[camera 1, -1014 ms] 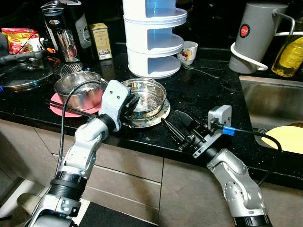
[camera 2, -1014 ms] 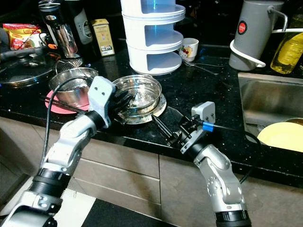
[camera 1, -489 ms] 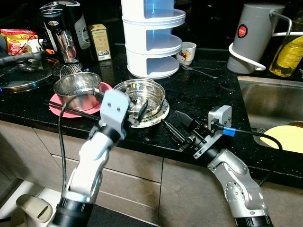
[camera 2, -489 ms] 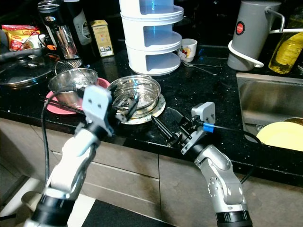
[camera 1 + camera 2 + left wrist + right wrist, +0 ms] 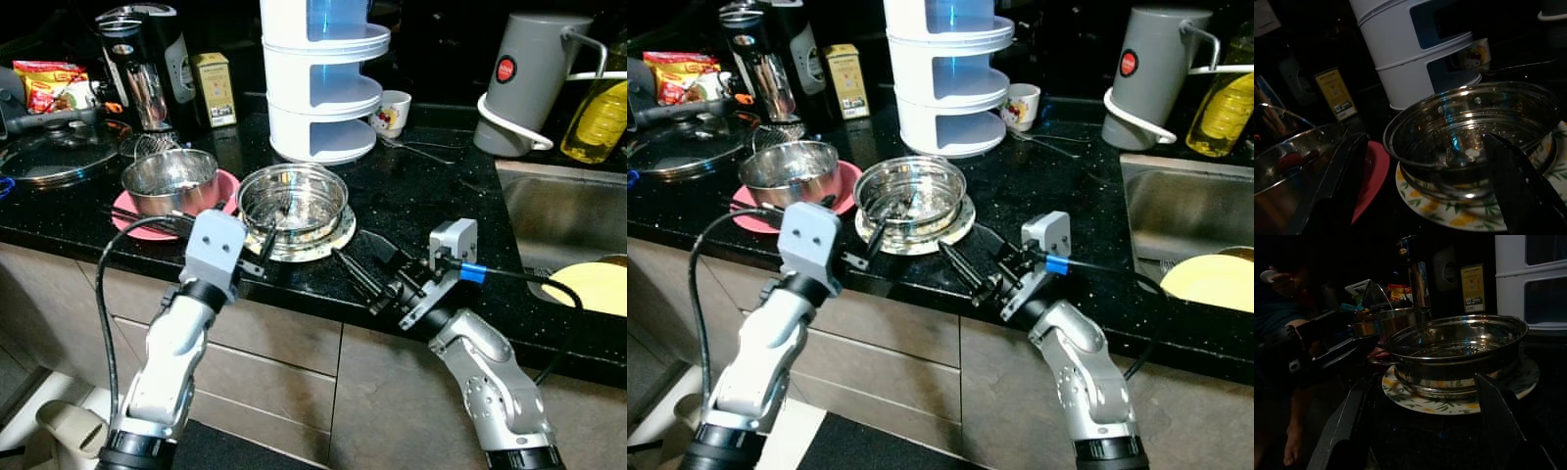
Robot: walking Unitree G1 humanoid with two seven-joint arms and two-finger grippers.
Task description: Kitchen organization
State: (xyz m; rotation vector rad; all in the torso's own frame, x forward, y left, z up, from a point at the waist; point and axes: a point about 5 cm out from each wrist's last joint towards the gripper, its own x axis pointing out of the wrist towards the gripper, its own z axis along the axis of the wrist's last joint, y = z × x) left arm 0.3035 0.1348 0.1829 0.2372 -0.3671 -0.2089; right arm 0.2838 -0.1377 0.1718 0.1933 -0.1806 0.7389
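Observation:
A perforated steel bowl [image 5: 292, 199] sits on a leaf-patterned plate [image 5: 334, 238] near the counter's front edge. To its left a second steel bowl [image 5: 176, 181] rests on a pink plate [image 5: 228, 185] with dark chopsticks [image 5: 137, 217] across it. My left gripper [image 5: 266, 240] is open at the counter edge, just short of the perforated bowl's near rim; the left wrist view has the bowl [image 5: 1474, 132] ahead between its fingers. My right gripper [image 5: 351, 245] hovers open low over the counter, right of the patterned plate, pointing at it and holding nothing.
A white tiered rack [image 5: 323, 88] stands behind the bowls with a cup [image 5: 394, 110] beside it. At the right are a grey jug [image 5: 534, 78], an oil bottle [image 5: 600, 117] and a sink [image 5: 558, 211] holding a yellow plate [image 5: 593, 284]. A blender [image 5: 142, 64] and glass lid [image 5: 49, 162] are at the left.
My left gripper has drawn back from the perforated bowl's rim toward the counter edge. The right arm has stayed put. The camera shifted slightly.

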